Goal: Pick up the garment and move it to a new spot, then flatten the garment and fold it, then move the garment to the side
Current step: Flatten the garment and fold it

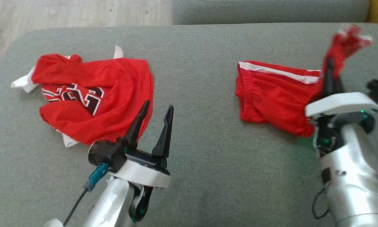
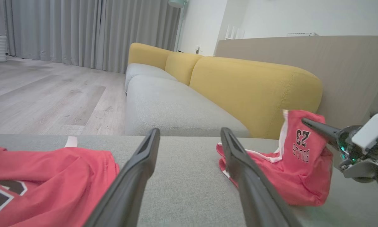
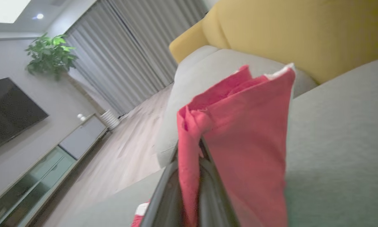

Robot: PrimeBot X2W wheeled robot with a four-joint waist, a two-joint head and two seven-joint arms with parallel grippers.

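The garment, a pair of red shorts [image 1: 271, 94] with a white stripe, lies on the right half of the grey cushion [image 1: 201, 151]. One end is lifted off the surface. My right gripper [image 1: 330, 67] is shut on that raised end, and the cloth bunches above its fingertips. In the left wrist view the shorts [image 2: 302, 170] show a "23" print, with the right gripper [image 2: 312, 124] pinching the top corner. In the right wrist view red cloth [image 3: 239, 132] is clamped between the right gripper [image 3: 192, 151] fingers. My left gripper [image 1: 159, 106] [image 2: 189, 132] stands open near the cushion's middle, holding nothing.
A crumpled red jersey [image 1: 94, 94] [image 2: 50, 179] with black numbers lies on the cushion's left half, just beyond my left gripper. A sofa with yellow backrests [image 2: 255, 88] stands behind. Wooden floor [image 1: 66, 12] lies past the far left edge.
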